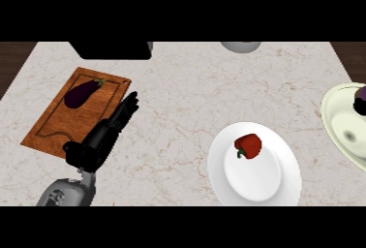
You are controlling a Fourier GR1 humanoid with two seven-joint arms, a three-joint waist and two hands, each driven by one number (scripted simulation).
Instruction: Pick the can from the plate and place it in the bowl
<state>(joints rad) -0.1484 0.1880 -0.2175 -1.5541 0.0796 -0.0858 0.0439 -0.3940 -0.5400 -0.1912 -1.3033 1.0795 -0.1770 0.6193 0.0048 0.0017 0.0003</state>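
Head view gives me the pale marble counter [178,97] from steeply above, and I can read no brand, label or writing anywhere on it. My left hand [100,138] rests at the near left, fingers straight and held together, pointing toward the far side, lying along the right edge of the wooden cutting board [50,126]. A dark purple eggplant [84,92] lies on the far part of that board. The right hand does not show at all.

On the white plate [275,186], near right of centre, I see only a red bell pepper [248,145] with its green stem toward the near side. At the right edge sits a pale greenish bowl [343,131], cut off by the frame. Inside it, at its far right, is a dark purple object [359,100], also cropped; that may be the can, but I cannot tell for sure.

At the far edge a black object [111,49] and a grey rounded one [240,46] are both cut off, and I cannot make out what they are.
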